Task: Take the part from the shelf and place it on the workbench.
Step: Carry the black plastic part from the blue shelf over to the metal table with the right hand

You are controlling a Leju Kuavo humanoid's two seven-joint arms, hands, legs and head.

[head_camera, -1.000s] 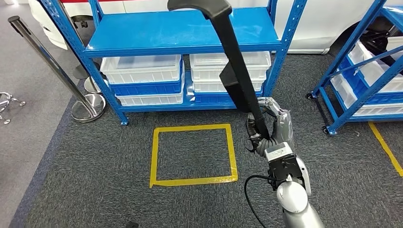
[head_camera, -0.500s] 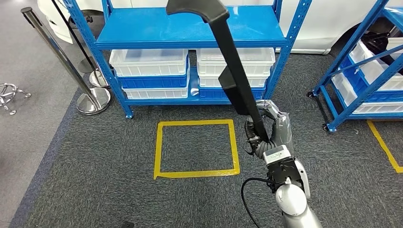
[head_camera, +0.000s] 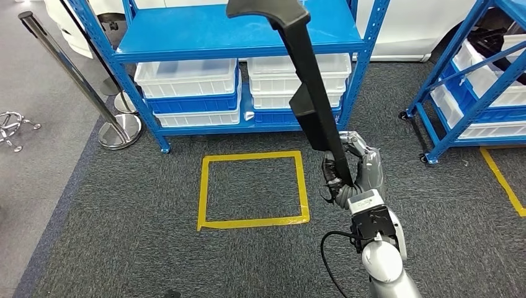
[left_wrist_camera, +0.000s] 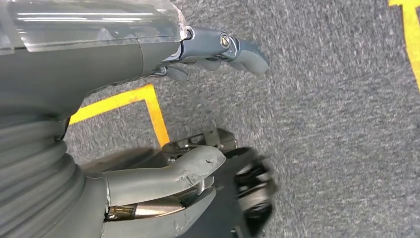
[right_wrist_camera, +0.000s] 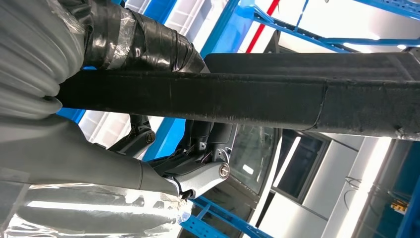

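Observation:
A long black part (head_camera: 307,81) with a bent top end stands nearly upright in front of the blue shelf (head_camera: 236,37). My right hand (head_camera: 353,171) grips its lower end over the carpet, to the right of the yellow square. In the right wrist view the black part (right_wrist_camera: 257,96) crosses the picture with my right hand (right_wrist_camera: 148,153) wrapped around it. My left hand (left_wrist_camera: 198,114) hangs above the carpet with its fingers (left_wrist_camera: 233,47) apart and nothing in it.
White and blue bins (head_camera: 186,87) fill the shelf's lower levels. A yellow taped square (head_camera: 251,189) marks the carpet. A chrome stanchion (head_camera: 80,84) stands at the left. A second blue rack (head_camera: 481,81) stands at the right, with a white car body behind.
The whole picture has shifted a little, so the camera moved. My right hand keeps its grip on the black part in the same pose.

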